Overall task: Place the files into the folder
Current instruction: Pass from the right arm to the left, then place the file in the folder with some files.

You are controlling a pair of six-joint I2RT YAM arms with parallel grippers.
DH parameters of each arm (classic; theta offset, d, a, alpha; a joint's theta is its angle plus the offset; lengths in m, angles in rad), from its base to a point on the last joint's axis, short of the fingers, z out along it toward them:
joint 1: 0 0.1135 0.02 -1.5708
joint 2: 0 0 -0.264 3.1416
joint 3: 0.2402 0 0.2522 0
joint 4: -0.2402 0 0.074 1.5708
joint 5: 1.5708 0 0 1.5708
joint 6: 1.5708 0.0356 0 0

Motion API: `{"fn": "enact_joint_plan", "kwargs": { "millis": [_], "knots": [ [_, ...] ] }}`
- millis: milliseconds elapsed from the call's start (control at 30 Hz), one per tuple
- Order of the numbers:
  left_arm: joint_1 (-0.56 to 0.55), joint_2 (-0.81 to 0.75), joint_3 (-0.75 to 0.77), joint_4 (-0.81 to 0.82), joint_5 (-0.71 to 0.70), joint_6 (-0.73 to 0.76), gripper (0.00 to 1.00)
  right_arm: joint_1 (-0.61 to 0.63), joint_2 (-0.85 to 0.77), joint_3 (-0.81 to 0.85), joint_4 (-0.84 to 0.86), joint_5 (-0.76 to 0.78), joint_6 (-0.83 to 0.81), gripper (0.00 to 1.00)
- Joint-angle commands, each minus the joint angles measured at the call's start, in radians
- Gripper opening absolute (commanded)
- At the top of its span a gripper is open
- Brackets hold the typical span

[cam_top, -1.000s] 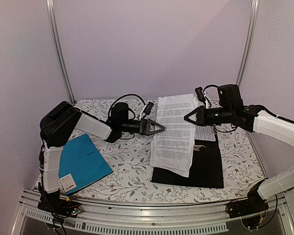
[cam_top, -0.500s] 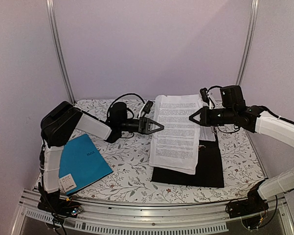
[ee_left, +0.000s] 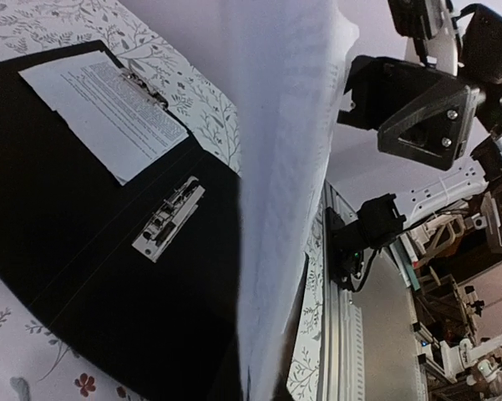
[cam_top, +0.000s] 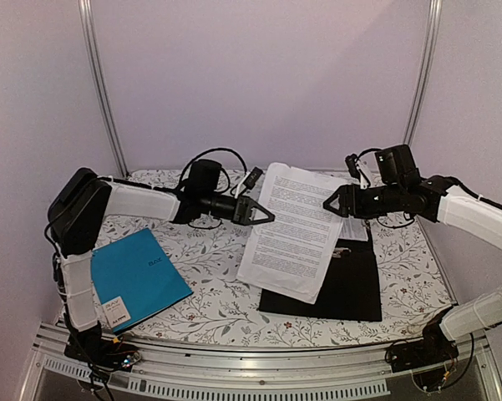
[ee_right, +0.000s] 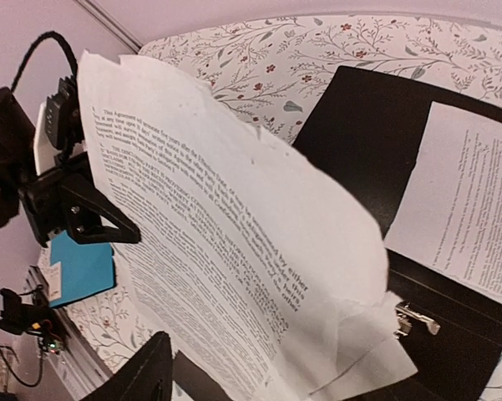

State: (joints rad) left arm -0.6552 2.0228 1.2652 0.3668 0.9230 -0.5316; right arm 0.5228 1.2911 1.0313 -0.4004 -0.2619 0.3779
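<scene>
The left pincer (cam_top: 266, 215) is clamped together on the left edge of the files (cam_top: 288, 234), a few white sheets thick with black print. They are held up off the table on a slant, the top end towards 12 o'clock and the bottom end drooping towards 6 o'clock. From the left wrist the sheets (ee_left: 284, 167) run edge-on up the middle of the view

The right pincer (cam_top: 327, 203) sits at 3 o'clock of the sheets, right by their far edge, with its jaws apart. In its own wrist view one finger (ee_right: 146, 376) shows low down at 7 o'clock, off to the side, and the curled paper end lies loose in front of the camera. Whether that pincer touches the paper I cannot tell

The folder (cam_top: 355, 292) lies open and flat on the flowered table cloth (cam_top: 217, 284), at 5 o'clock of the raised sheets, and their lower end hangs over its left part. Inside it one printed sheet (ee_left: 109, 104) lies flat on the black face, and a silver clip (ee_left: 169, 219) sits just beside that sheet

A blue folder (cam_top: 142, 276) lies closed at 8 o'clock of the table, near the left arm's base and well apart from the black one
</scene>
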Motion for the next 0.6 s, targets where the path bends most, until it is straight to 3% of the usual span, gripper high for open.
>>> {"fn": "enact_joint_plan", "kwargs": {
  "millis": [0, 100, 300, 433, 567],
  "knots": [
    [-0.015, -0.058, 0.145, -0.644, -0.125, 0.39, 0.0, -0.005, -0.014, 0.07, -0.162, 0.181, -0.049, 0.76],
    [-0.029, -0.036, 0.252, -0.903, -0.185, 0.512, 0.0, -0.007, -0.041, 0.096, -0.215, 0.254, -0.078, 0.82],
    [-0.069, 0.08, 0.508, -1.269, -0.241, 0.743, 0.0, -0.024, -0.037, 0.147, -0.305, 0.381, -0.094, 0.85],
    [-0.11, 0.178, 0.736, -1.48, -0.287, 0.894, 0.0, -0.029, -0.037, 0.154, -0.319, 0.421, -0.093, 0.93],
    [-0.183, 0.266, 0.909, -1.643, -0.364, 1.028, 0.0, -0.052, -0.04, 0.156, -0.324, 0.426, -0.09, 0.94]
  ]
}}
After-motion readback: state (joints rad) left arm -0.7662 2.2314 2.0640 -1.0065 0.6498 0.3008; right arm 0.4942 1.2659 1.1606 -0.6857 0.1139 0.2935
